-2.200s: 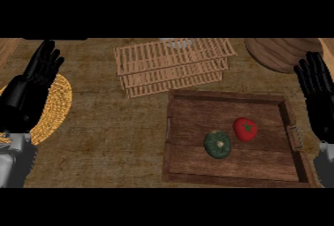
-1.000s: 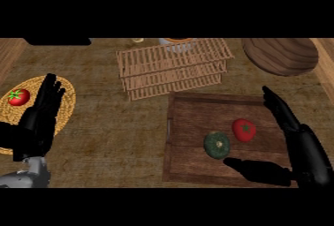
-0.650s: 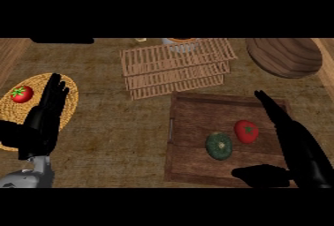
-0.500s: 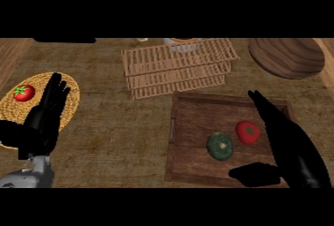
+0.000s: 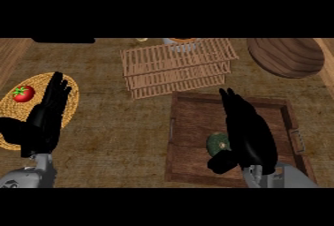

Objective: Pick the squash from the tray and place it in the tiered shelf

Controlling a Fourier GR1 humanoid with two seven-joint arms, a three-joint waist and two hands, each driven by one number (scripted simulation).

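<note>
Right hand [image 5: 246, 132] is over the wooden tray [image 5: 189, 132], fingers straight and pointing up-view, thumb below the green squash [image 5: 218, 144]. Hand isn't closed on anything. Squash lies in the tray, partly hidden by the hand. Tiered shelf [image 5: 176, 66] sits just beyond the tray. Left hand [image 5: 44, 118] rests open over the woven mat [image 5: 13, 114], beside a tomato [image 5: 23, 93].

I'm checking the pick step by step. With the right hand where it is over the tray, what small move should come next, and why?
Probably lower the right hand and curl its fingers round the squash. The hand is open above the tray, thumb beside the green squash, which lies ungrasped.
</note>
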